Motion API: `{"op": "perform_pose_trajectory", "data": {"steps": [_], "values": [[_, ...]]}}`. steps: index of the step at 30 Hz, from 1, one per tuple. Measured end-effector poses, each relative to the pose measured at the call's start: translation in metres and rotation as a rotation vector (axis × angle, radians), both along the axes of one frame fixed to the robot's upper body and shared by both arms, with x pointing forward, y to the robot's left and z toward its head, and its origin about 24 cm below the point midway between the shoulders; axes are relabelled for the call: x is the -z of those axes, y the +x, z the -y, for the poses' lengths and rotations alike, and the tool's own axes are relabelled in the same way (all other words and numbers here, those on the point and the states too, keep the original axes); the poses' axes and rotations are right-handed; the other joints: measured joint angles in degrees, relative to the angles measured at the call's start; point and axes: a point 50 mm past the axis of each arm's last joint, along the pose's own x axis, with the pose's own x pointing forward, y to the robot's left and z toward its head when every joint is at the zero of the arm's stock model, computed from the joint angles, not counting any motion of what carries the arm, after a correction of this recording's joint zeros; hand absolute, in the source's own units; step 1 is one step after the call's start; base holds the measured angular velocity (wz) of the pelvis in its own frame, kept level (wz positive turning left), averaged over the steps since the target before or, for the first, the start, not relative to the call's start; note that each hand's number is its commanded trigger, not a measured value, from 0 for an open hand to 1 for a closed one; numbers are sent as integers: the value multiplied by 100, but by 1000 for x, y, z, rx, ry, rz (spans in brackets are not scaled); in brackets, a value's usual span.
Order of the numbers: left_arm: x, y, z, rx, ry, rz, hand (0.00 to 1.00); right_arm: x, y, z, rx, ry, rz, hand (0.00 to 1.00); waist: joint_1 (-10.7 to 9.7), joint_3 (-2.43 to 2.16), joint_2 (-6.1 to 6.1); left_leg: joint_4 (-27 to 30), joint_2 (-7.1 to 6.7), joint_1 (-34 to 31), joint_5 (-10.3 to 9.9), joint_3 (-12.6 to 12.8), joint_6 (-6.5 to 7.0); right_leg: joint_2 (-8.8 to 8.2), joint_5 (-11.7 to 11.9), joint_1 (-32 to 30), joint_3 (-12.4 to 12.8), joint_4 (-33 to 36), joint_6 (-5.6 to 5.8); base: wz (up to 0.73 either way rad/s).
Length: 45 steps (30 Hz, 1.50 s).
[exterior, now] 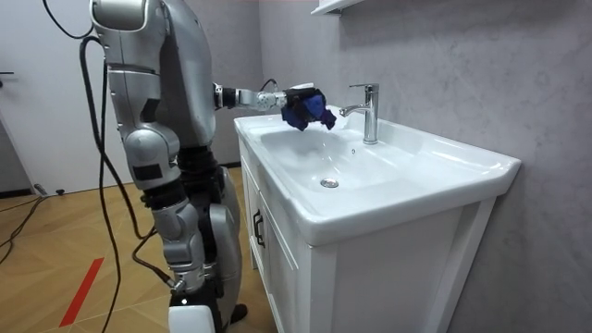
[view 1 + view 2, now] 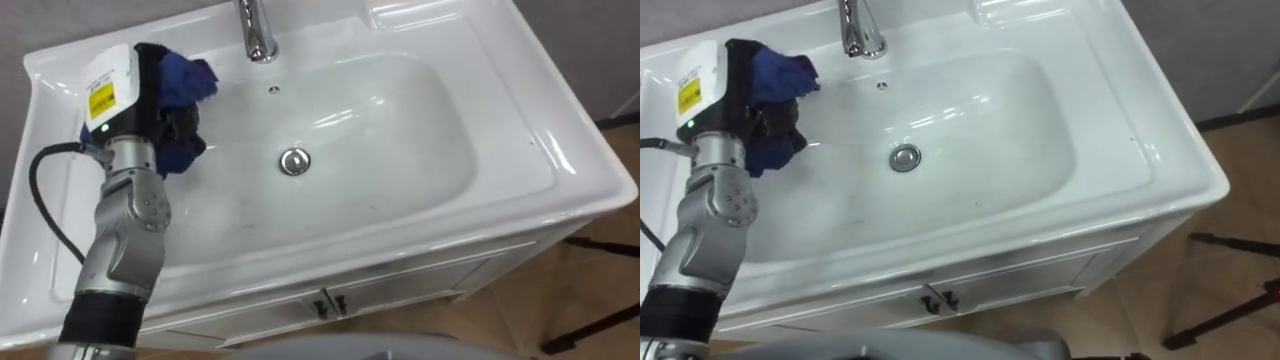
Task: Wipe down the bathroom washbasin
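the left hand [image 2: 172, 122] was curled round a bunched blue cloth [image 2: 192, 78], holding it over the back left corner of the basin [image 2: 410, 150], just left of the tap [image 2: 258, 35]. in the room view the cloth hung a little above the rim and looked clear of the porcelain, so wiping contact seemed already over. the robot stood at the basin's front, left arm stretched forward. to do such a step well, the hand would need to go down until the cloth's loose folds pressed flat on the bowl's slope, then sweep from that corner toward the drain [image 2: 294, 161] in overlapping passes. the cloth should lead, not the fingers, since a hard part would likely skid on the glossy surface. swinging right risked knocking the tap, so passes there should stay low and in front of it.
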Motion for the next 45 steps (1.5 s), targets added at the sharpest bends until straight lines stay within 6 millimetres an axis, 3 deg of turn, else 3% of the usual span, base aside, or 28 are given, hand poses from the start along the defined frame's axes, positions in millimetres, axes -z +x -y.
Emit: {"op": "perform_pose_trajectory", "data": {"steps": [5,11,19,25,33,34,35,36,45], "values": [[2,-12,-27,-103,19,-19,100,-1,-1,4,-6,-11,1,0,103,-17,28,-2,-2,12,0,-28,0,-1,-3,64,-31,1,1,2],[22,-29,-49,-208,32,-111,100,-5,-1,17,26,-43,9,0,174,-38,61,11,-1,24,-1,-85,-1,-2,-3,75,-99,4,1,5],[10,-38,-75,-328,87,-79,100,-6,-1,19,23,-36,18,0,332,-47,107,87,0,-1,-20,-131,-3,-4,-3,95,-140,7,1,2],[5,-39,-79,-347,104,-50,100,-6,-1,18,20,-16,34,0,448,-47,108,93,-3,8,-25,-132,-2,-6,-4,117,-144,-10,0,0],[10,-45,-80,-352,108,-73,100,-6,-6,18,18,-14,21,0,425,-45,117,92,-3,20,-35,-130,0,-6,-4,143,-134,-13,1,0],[11,-46,-80,-354,108,-77,94,-6,-8,18,18,-14,16,0,418,-44,118,94,-3,12,-35,-129,0,-6,-4,149,-134,-13,1,0],[11,-46,-80,-354,109,-78,72,-6,-9,18,19,-14,14,0,419,-44,118,95,-3,5,-35,-128,0,-6,-4,150,-134,-12,1,0],[11,-46,-80,-356,109,-79,0,-6,-10,18,15,-15,10,0,422,-44,118,95,-3,3,-35,-128,0,-6,-4,148,-126,-12,1,0],[11,-47,-81,-366,109,-85,0,-6,-10,18,-47,-23,-19,0,361,-35,102,99,-8,5,-35,-132,0,-13,-20,141,-132,-11,-2,0]]}}
